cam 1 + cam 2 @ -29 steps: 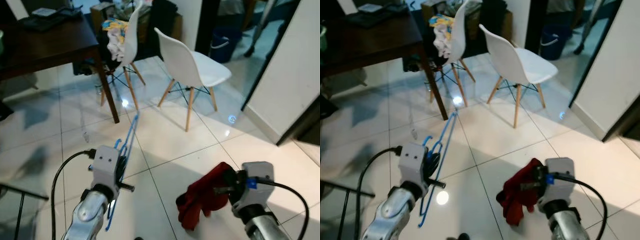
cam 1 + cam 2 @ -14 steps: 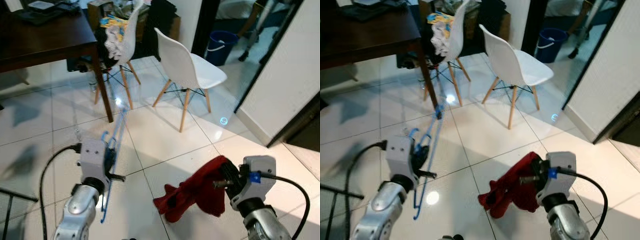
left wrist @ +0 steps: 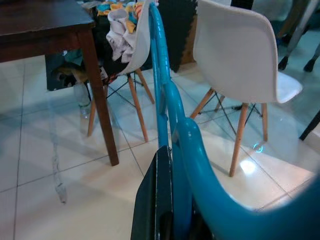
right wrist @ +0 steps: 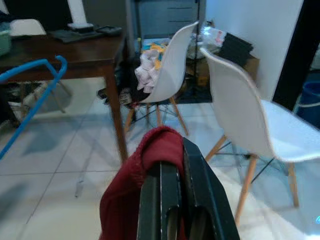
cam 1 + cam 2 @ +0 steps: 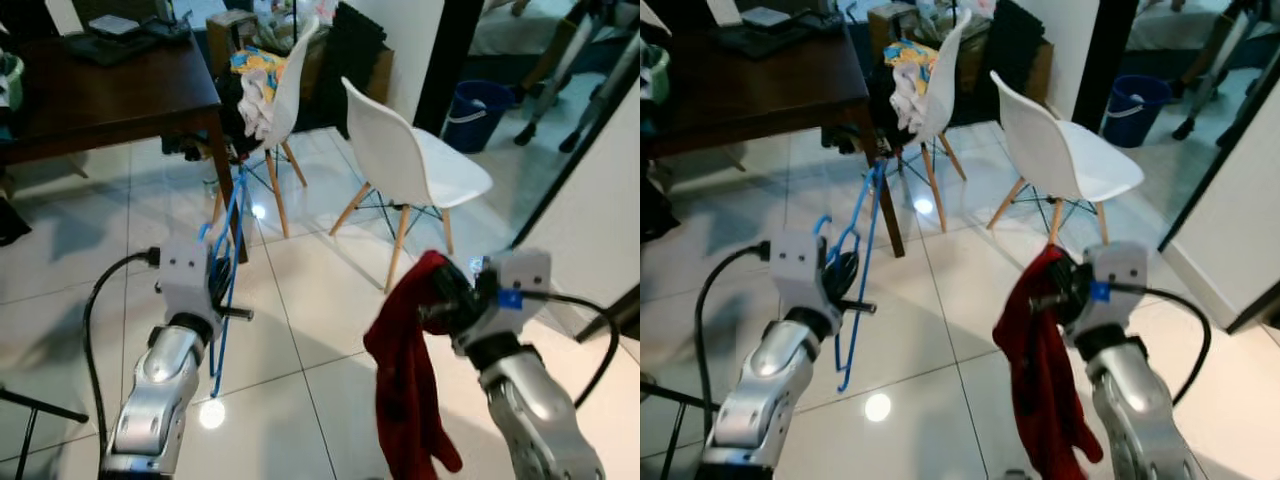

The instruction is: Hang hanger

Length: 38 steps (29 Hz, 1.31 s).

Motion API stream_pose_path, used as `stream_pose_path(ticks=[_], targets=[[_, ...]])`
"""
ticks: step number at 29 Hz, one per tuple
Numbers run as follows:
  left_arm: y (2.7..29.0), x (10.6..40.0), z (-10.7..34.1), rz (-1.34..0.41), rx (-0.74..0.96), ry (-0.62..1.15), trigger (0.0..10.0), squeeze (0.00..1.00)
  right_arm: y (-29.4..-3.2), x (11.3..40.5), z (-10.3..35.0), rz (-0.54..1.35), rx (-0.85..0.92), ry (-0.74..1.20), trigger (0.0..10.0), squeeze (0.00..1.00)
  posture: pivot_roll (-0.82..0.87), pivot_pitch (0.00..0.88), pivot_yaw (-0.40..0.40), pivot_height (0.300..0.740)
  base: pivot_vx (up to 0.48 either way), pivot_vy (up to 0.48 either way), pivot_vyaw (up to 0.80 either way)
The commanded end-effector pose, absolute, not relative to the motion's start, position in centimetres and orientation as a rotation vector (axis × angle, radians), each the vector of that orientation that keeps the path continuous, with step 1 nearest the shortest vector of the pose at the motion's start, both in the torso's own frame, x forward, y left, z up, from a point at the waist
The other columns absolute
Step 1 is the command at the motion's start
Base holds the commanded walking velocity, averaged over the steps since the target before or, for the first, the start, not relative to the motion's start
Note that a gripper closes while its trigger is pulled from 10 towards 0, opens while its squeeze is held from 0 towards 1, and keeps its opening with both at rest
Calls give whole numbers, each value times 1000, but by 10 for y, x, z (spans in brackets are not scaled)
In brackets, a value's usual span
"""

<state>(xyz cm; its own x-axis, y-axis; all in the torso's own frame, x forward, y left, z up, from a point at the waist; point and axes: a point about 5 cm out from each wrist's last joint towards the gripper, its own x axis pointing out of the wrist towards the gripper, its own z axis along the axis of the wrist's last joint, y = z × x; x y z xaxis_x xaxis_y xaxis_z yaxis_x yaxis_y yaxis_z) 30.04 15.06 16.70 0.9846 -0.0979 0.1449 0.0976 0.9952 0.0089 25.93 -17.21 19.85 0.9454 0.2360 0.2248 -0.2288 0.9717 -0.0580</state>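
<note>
The left gripper (image 5: 222, 285) is holding a thin blue plastic hanger (image 5: 228, 262), jaws clenched on it, in the air above the white tiled floor (image 5: 300, 300). The hanger is pointing toward the dark table (image 5: 100, 95). The right gripper (image 5: 445, 305) is grasping a red cloth (image 5: 405, 380) that is dangling in front of two white chairs (image 5: 415, 165).

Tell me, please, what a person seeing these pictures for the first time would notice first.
First, the red garment, hanging long from the right gripper at the right, above the white tiled floor. Next, the blue hanger, held upright in the left gripper at the left. Behind them stand two white chairs beside a dark wooden table.
</note>
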Motion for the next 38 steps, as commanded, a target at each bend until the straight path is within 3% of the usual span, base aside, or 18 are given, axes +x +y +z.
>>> stream_pose_path(ticks=[1,9,14,30,38], targets=[[153,300,165,-78,-27,-141,10000,0,-167,260,209,268,-20,-276,10000,0,17,145,-11,740,356,0,0],[147,305,176,-80,-47,-171,10000,0,-155,271,229,336,-78,-334,10000,0,27,147,-16,740,358,0,0],[145,306,180,-85,-48,-183,10000,0,-156,277,231,322,-90,-328,10000,0,32,151,-17,740,358,0,770],[138,306,183,-137,-10,-180,10000,0,-172,283,212,195,-55,-239,10000,0,39,157,-3,740,364,0,50],[137,308,189,-146,-8,-189,10000,0,-175,285,211,176,-41,-228,10000,0,41,157,0,740,366,0,-666]])
